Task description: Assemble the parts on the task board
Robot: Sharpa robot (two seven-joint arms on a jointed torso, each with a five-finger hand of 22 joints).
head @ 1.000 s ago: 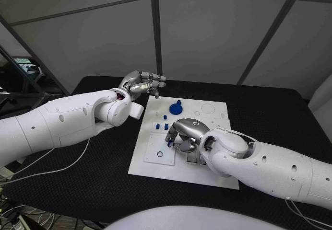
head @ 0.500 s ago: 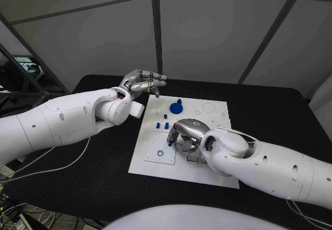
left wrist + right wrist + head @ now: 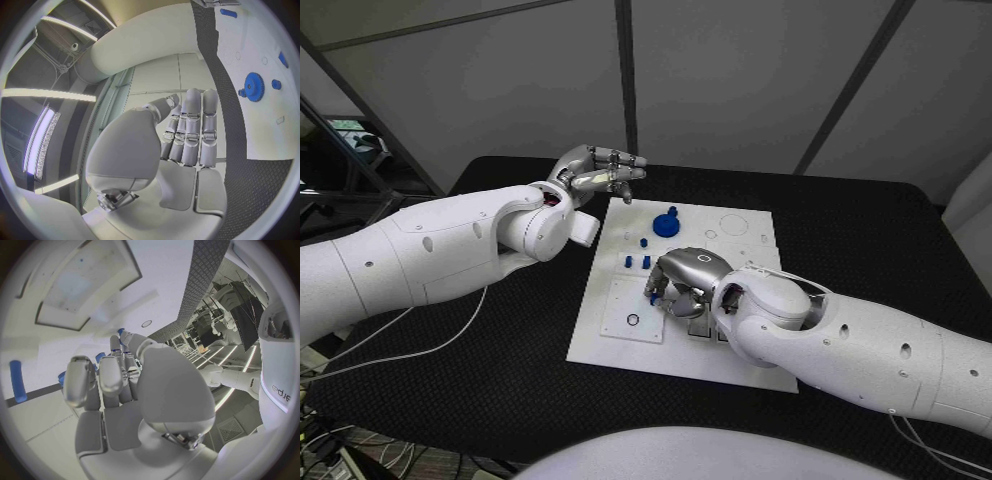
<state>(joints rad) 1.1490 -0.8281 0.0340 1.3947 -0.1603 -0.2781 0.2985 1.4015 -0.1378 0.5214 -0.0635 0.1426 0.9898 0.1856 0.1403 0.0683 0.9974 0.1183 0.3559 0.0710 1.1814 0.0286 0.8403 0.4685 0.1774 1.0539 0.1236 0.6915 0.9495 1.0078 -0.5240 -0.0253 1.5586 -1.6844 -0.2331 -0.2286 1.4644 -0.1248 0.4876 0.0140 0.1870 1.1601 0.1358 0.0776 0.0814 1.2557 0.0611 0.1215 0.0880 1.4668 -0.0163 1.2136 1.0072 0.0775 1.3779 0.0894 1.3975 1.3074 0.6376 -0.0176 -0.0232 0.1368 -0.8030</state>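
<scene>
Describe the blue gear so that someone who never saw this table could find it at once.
Start at the white board in the middle of the black table. Look at its far end, beyond the right hand. The gear is the largest blue part there, round and toothed; its neighbours are small pegs.

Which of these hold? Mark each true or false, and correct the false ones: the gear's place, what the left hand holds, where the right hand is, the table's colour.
1. The blue gear lies on the task board. True.
2. The left hand holds a blue part. False: it holds nothing and is raised beside the board's far corner.
3. The right hand is over the task board. True.
4. The board lies on a wooden table. False: the table is black.
</scene>
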